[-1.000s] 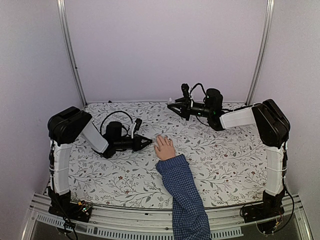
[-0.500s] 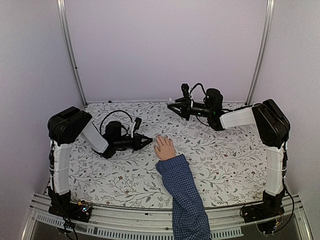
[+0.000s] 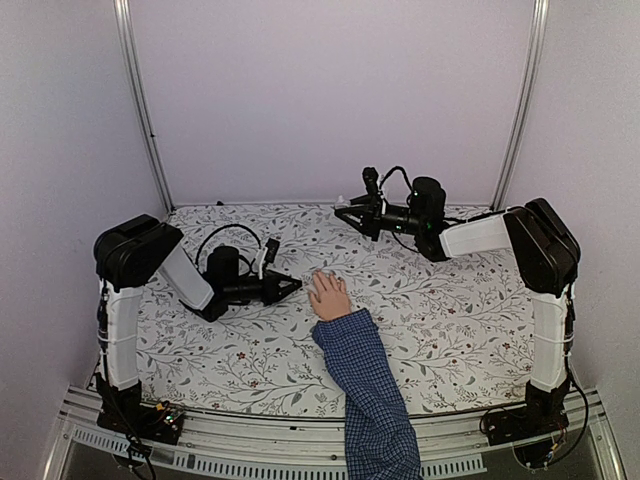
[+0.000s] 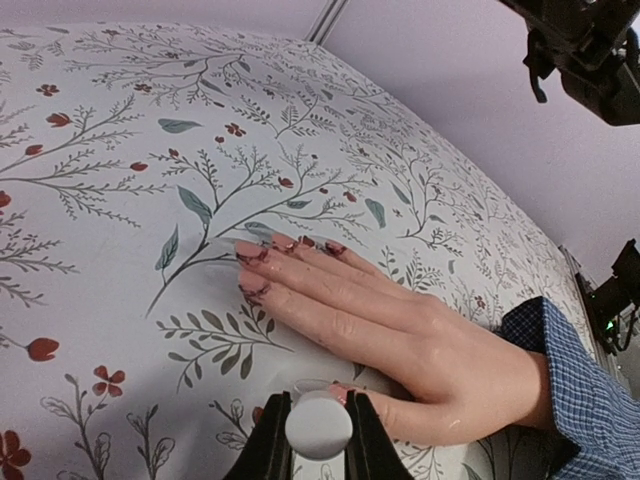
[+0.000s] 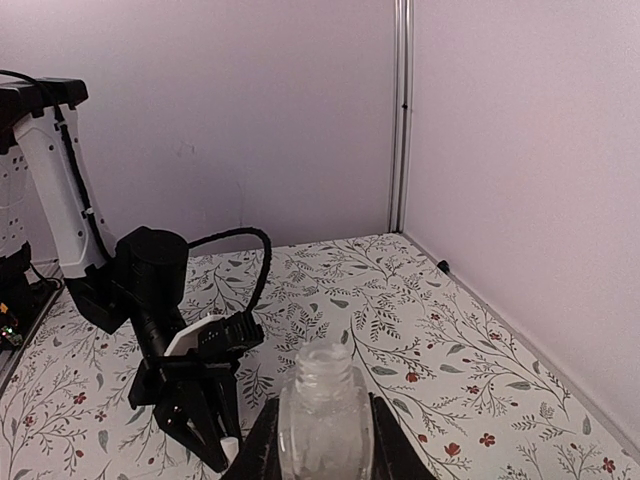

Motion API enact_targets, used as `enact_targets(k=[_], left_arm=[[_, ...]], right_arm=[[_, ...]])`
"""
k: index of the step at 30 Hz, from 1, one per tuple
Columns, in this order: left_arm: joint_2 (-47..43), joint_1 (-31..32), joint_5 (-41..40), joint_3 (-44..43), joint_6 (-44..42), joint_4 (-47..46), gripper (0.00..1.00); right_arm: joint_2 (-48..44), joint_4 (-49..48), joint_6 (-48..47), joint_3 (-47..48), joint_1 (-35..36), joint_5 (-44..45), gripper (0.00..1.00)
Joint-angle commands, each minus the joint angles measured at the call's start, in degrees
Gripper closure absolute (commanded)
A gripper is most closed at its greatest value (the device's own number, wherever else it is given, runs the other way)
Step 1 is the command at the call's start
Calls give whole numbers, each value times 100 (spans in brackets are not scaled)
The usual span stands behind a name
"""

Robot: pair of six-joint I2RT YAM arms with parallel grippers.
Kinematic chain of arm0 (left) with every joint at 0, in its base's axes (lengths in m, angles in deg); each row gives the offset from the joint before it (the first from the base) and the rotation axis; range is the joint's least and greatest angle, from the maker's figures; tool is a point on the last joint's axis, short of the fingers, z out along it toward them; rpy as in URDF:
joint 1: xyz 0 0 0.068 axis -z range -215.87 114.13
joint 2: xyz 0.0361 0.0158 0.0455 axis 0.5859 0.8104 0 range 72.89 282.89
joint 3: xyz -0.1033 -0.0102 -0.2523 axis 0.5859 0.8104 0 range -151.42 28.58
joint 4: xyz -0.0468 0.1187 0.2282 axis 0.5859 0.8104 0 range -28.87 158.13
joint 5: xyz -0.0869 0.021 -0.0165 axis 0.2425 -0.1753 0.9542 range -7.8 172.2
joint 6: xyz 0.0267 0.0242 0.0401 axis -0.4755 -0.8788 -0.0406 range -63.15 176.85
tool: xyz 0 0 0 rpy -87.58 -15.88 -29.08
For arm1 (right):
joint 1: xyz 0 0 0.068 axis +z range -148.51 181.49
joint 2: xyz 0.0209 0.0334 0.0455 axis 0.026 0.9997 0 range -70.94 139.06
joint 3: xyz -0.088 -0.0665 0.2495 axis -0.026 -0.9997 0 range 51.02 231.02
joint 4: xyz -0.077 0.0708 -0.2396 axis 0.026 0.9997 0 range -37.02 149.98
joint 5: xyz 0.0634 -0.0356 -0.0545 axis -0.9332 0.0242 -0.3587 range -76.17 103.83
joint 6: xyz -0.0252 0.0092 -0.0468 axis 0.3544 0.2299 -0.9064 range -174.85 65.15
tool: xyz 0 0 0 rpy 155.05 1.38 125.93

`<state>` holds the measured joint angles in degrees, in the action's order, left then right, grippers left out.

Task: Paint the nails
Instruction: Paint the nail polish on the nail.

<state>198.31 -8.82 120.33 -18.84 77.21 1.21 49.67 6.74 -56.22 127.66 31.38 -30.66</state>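
Observation:
A pale hand (image 3: pixel 328 296) lies flat on the floral cloth, ending a blue checked sleeve (image 3: pixel 365 390). In the left wrist view the nails (image 4: pixel 290 245) of the fingers carry patchy dark red marks, and the thumb nail (image 4: pixel 342 394) looks pinkish. My left gripper (image 4: pixel 318 398) is shut on a round white cap (image 4: pixel 318 426), right at the thumb tip; whatever hangs under the cap is hidden. My right gripper (image 5: pixel 322 412) hovers at the back of the table, shut on a clear glass bottle (image 5: pixel 323 372) whose neck is uncapped.
The floral cloth (image 3: pixel 450 320) covers the whole table. Lilac walls with metal corner posts (image 3: pixel 140 110) close in the back and sides. The left arm's cable (image 3: pixel 232 232) loops above its wrist. The right arm (image 3: pixel 470 235) reaches in from the right.
My left gripper has drawn back a little to the left, away from the hand. The hand, the right gripper and the bottle have stayed where they were.

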Motion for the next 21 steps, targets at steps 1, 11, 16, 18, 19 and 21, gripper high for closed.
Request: enact_targets(k=[1, 11, 16, 18, 19, 21], left_arm=[[-241, -65, 70, 126, 66, -336, 100], [-230, -65, 191, 145, 67, -362, 100], [-144, -46, 241, 79, 101, -332, 100], [-75, -24, 246, 35, 100, -296, 100], [-53, -20, 252, 16, 105, -285, 100], [-20, -8, 248, -3, 104, -283, 100]], right_arm=[[60, 17, -22, -9, -1, 11, 100], [58, 14, -27, -18, -1, 5, 100], [58, 18, -30, -16, -1, 6, 100], [67, 17, -30, -17, -1, 10, 100], [60, 14, -30, -13, -1, 9, 100], [58, 14, -30, -18, 4, 9, 100]])
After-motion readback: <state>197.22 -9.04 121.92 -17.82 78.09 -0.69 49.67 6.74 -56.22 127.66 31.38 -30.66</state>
